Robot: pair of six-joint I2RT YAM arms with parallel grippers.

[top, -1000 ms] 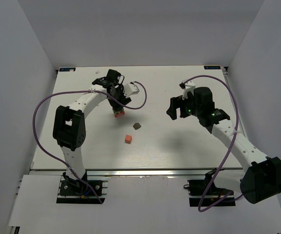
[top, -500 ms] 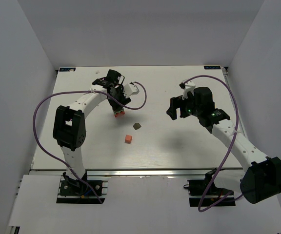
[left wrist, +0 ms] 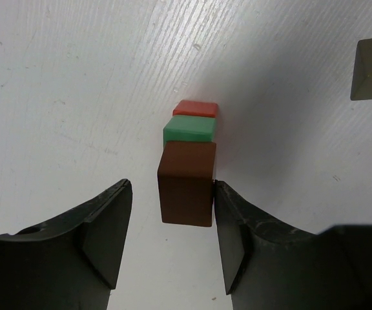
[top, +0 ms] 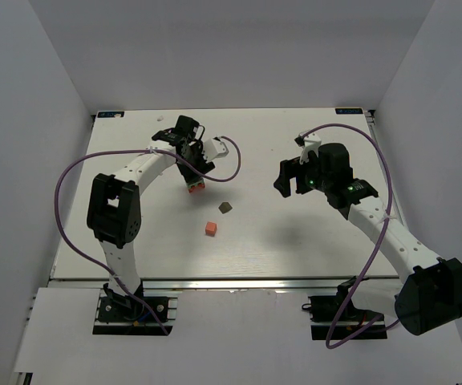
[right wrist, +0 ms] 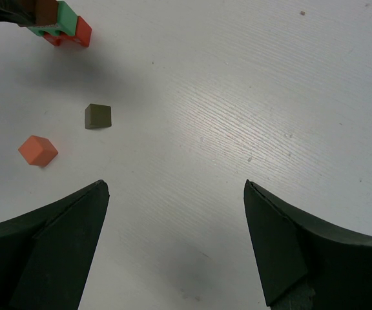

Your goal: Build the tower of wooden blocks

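Note:
The tower stands on the white table: a brown block on top, a mint-green slab under it, and a red piece at the bottom. My left gripper is open astride the brown block. Its right finger touches the block's side and its left finger stands apart. In the top view the left gripper is over the tower. An orange cube and a second dark block lie loose nearby. My right gripper is open and empty, held above the table.
The right wrist view shows the tower at the upper left, the dark block and the orange cube below it, and the right gripper over bare table. White walls enclose the table.
My left gripper has shifted slightly at the tower, and the green slab now shows in the top view. The right arm and the loose blocks have not moved.

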